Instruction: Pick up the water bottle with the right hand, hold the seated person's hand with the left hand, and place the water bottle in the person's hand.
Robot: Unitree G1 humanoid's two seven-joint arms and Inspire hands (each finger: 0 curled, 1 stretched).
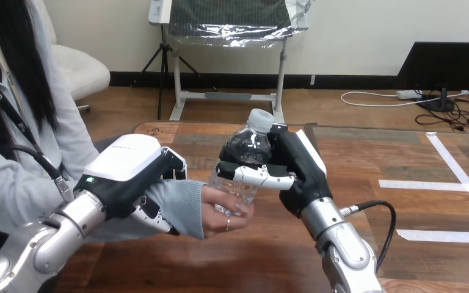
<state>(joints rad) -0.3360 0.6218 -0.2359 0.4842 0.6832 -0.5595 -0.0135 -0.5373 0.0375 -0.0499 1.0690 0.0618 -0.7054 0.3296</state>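
At the centre of my head view, a clear plastic water bottle [247, 149] with a white cap [261, 119] stands nearly upright above the table, and my right hand [299, 171] is clenched round its upper body from the three o'clock side, thumb across the front. I read that high grasp as deliberate: it leaves the bottle's lower part free for the receiver. At six to seven o'clock of the bottle, the person's hand [223, 213] grips its lower part from the side, fingers curled round its base, so both that hand and mine are on the bottle. At nine o'clock, my left hand [128, 168] grasps the person's wrist through the grey sleeve [177, 198], shell on top and fingers wrapped underneath; it seems there to steady the receiving hand and keep it still under the load. I judge the handover almost done, with only the release of my right hand left, and that wants the person's hold to be firm first, since a smooth bottle could slip or tip. Below, the wooden table [269, 256] is brown planking, and white tape strips [427, 184] lie flat at its three o'clock side, well apart from both hands.
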